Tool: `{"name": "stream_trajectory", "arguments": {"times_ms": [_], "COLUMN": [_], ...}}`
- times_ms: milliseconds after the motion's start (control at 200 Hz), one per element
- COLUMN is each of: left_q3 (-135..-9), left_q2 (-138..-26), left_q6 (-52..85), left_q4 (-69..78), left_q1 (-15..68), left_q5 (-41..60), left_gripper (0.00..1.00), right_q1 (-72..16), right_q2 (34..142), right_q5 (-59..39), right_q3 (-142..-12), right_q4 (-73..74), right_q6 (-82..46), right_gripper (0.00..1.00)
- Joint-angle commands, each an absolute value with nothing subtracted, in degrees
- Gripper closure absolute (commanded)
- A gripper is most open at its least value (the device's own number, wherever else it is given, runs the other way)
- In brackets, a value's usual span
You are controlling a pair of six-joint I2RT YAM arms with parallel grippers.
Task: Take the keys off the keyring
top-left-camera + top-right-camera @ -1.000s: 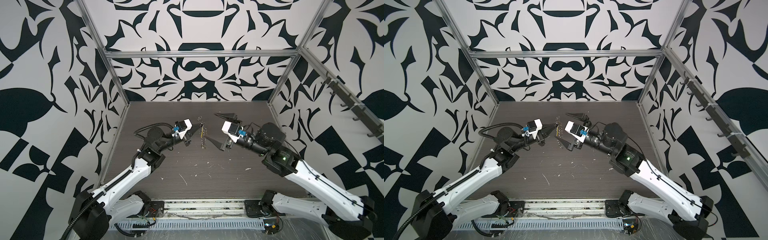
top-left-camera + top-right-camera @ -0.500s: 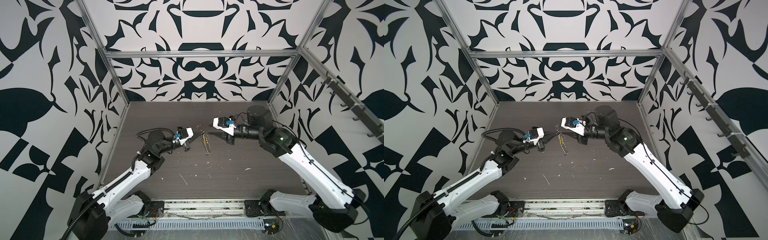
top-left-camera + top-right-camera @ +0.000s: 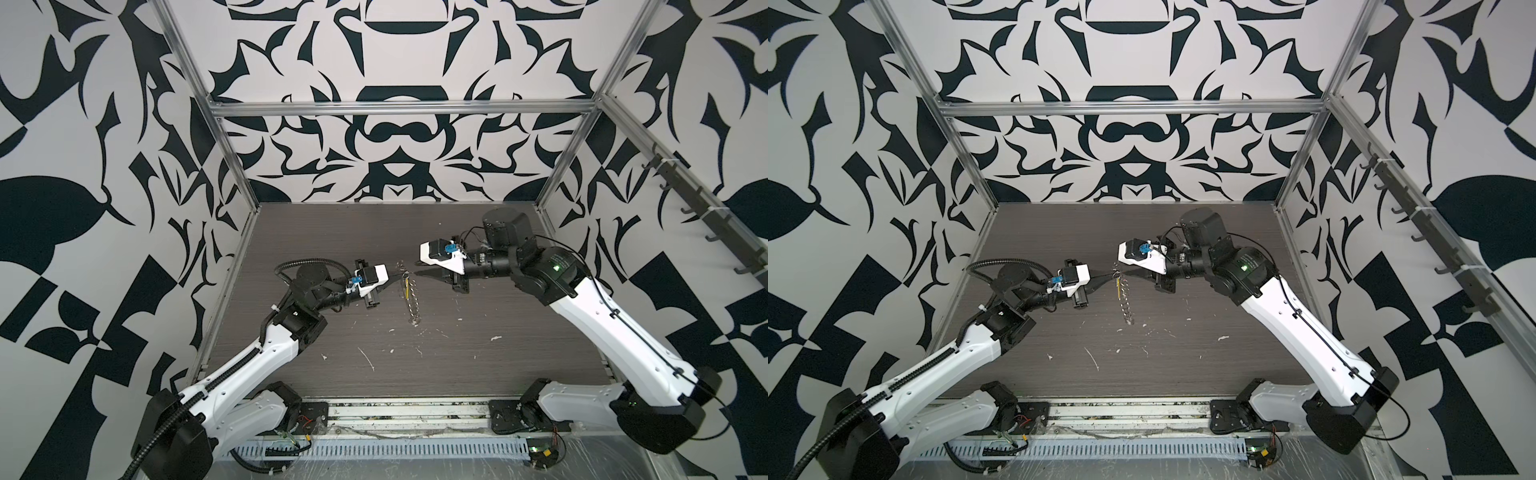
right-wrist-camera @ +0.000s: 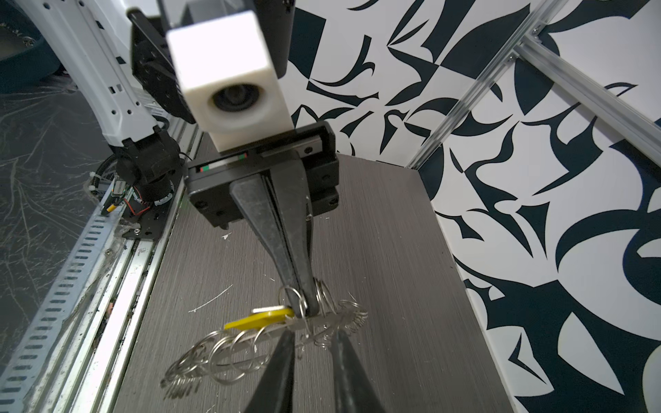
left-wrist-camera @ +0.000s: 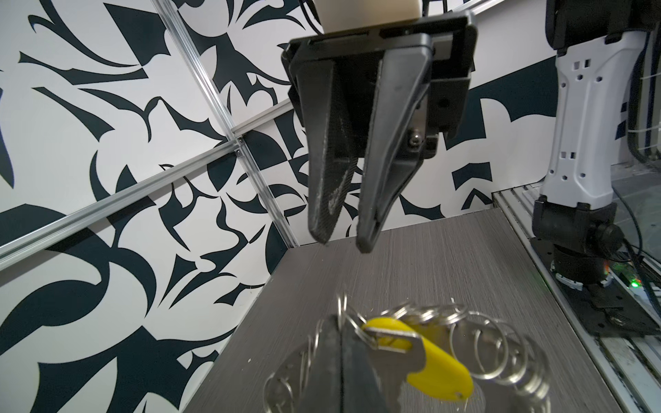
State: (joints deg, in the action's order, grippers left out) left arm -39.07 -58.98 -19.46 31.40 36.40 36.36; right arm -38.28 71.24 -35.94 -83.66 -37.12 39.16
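Observation:
The keyring (image 3: 410,301) hangs edge-on between the two arms in both top views, a flat grey disc (image 4: 316,323) fringed with small silver wire loops (image 4: 229,357). My left gripper (image 5: 341,323) is shut on its upper rim, as the right wrist view (image 4: 304,309) also shows. A yellow-headed key (image 5: 432,363) with a short silver blade hangs from a loop right beside those jaws (image 4: 261,317). My right gripper (image 4: 313,338) faces the left one at the rim's top. Its fingers stand a narrow gap apart, and in the left wrist view (image 5: 343,245) nothing lies between them.
The dark wood-grain table (image 3: 478,365) carries small white scuffs and flecks. Patterned walls with aluminium frame posts (image 3: 232,195) close in the left, back and right sides. A slotted cable rail (image 3: 395,449) and both arm bases sit along the front edge.
My right arm has come down, and its jaws have gone from wide open to a narrow gap at the keyring's top. The left gripper has sunk slightly with the keyring.

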Motion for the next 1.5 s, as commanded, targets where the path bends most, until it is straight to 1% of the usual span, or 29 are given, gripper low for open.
{"name": "stream_trajectory", "arguments": {"times_ms": [0,520,825,860,900,1110,1200,1245,1345,1495], "left_q3": [-38.9,-39.2,-39.3,-39.2,-39.2,-39.2,-38.9,-38.5,-37.9,-37.5], "left_q2": [-58.0,-58.5,-58.2,-58.2,-58.2,-58.0,-57.3,-56.8,-55.5,-53.7], "left_q6": [-20.1,-20.3,-20.4,-20.5,-20.5,-20.3,-20.4,-20.4,-20.7,-19.9], "left_q4": [32.6,32.5,32.2,32.3,32.2,30.6,28.9,28.1,26.5,24.0], "left_q1": [36.6,36.6,36.6,36.6,36.6,36.6,36.6,36.6,36.4,35.8], "left_q5": [37.4,38.2,38.4,38.4,38.4,36.6,34.3,33.4,31.7,29.7], "left_gripper": [1.00,1.00,1.00,1.00,1.00,1.00,0.84,0.80,0.75,0.73], "right_q1": [-38.4,-40.1,-40.8,-40.8,-41.0,-41.1,-41.1,-41.1,-41.1,-41.1], "right_q2": [71.7,74.4,75.5,75.5,75.6,75.2,74.2,73.9,73.5,72.9], "right_q5": [-37.4,-36.3,-34.9,-34.8,-34.6,-33.2,-32.9,-32.9,-32.7,-32.0], "right_q3": [-86.2,-87.5,-88.5,-88.7,-88.9,-89.2,-88.1,-87.8,-87.5,-86.6], "right_q4": [-38.3,-40.0,-41.8,-42.0,-42.3,-42.3,-40.4,-40.0,-39.7,-39.0], "right_q6": [39.9,40.8,41.7,41.7,42.0,42.3,41.7,41.4,41.4,41.2], "right_gripper": [0.78,0.79,0.90,0.93,1.00,1.00,1.00,1.00,1.00,1.00]}}
